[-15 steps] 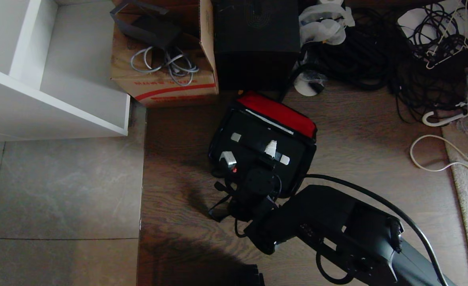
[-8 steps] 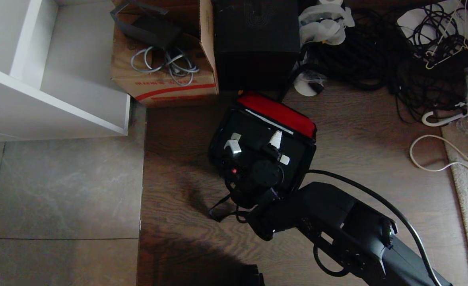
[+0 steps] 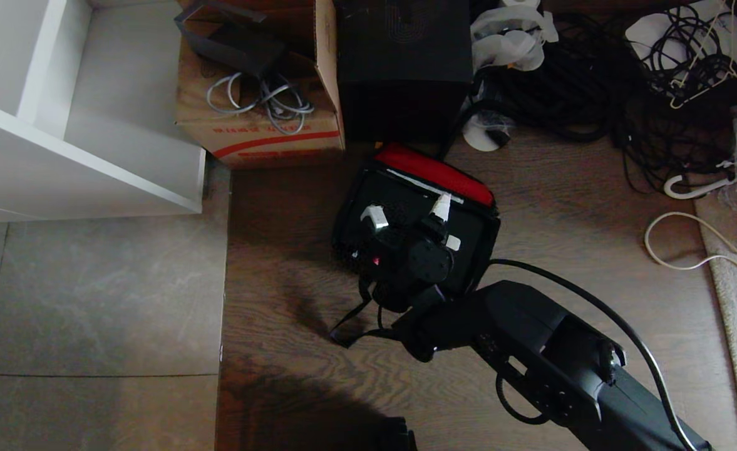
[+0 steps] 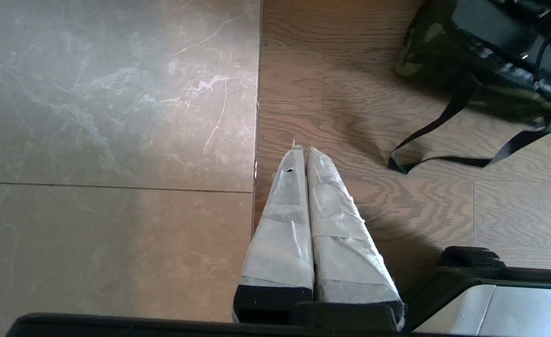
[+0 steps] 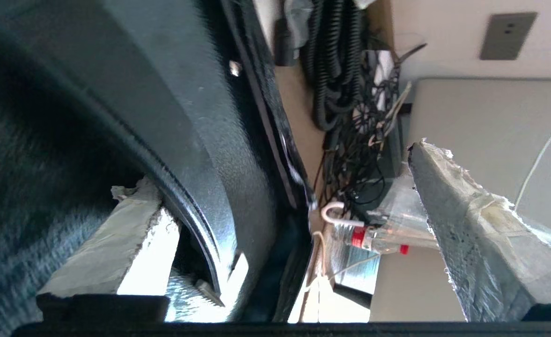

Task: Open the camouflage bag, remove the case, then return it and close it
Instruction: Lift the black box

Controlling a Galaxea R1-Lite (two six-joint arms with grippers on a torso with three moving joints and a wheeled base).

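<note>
While my right claw (image 3: pixel 409 212) hangs wide open and empty over the black case (image 3: pixel 468 235) inside the open camouflage bag (image 3: pixel 434 172) on the wooden floor (image 3: pixel 562 207), closing off-center could miss its handle, snagging fabric instead.

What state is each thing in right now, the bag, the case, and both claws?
camouflage bag: open, red-lined lid folded back.
case: inside the bag, not lifted out.
right claw: open, over the case, gripping nothing.
left claw: shut, empty, parked above the floor.
strap: loose on the floor.
</note>
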